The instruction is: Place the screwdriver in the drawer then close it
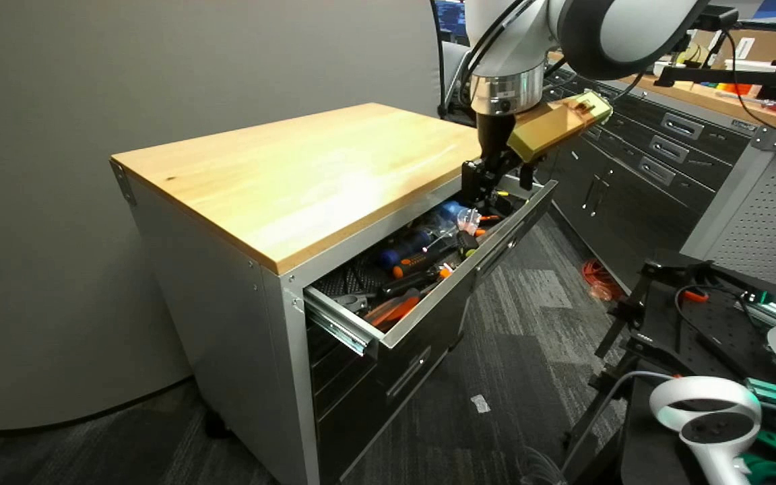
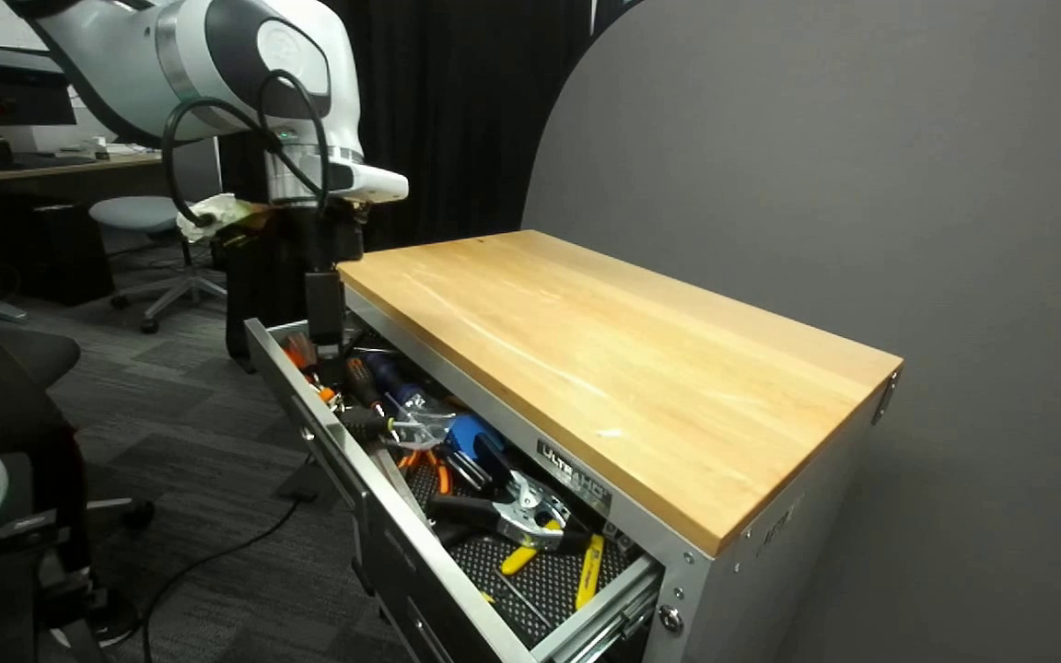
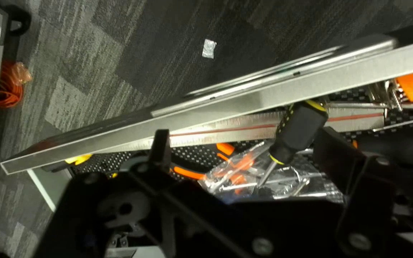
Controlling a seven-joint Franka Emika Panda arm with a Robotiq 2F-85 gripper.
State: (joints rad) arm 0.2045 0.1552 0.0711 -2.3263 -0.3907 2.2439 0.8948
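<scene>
The screwdriver, stubby and black with yellow trim, lies tilted in the drawer, its handle by the front wall and its shank over a plastic bag. It also shows in both exterior views. The light-grey drawer is pulled out and full of tools, as both exterior views show. My gripper is open over the drawer with nothing between its fingers. The handle appears close beside the right-hand finger in the wrist view; I cannot tell whether they touch. The gripper also shows in both exterior views.
The wooden top overlooks the drawer. A plastic bag, a steel ruler, a clamp and several other tools fill the drawer. A long tool chest stands behind, and a cart with a white controller stands in front.
</scene>
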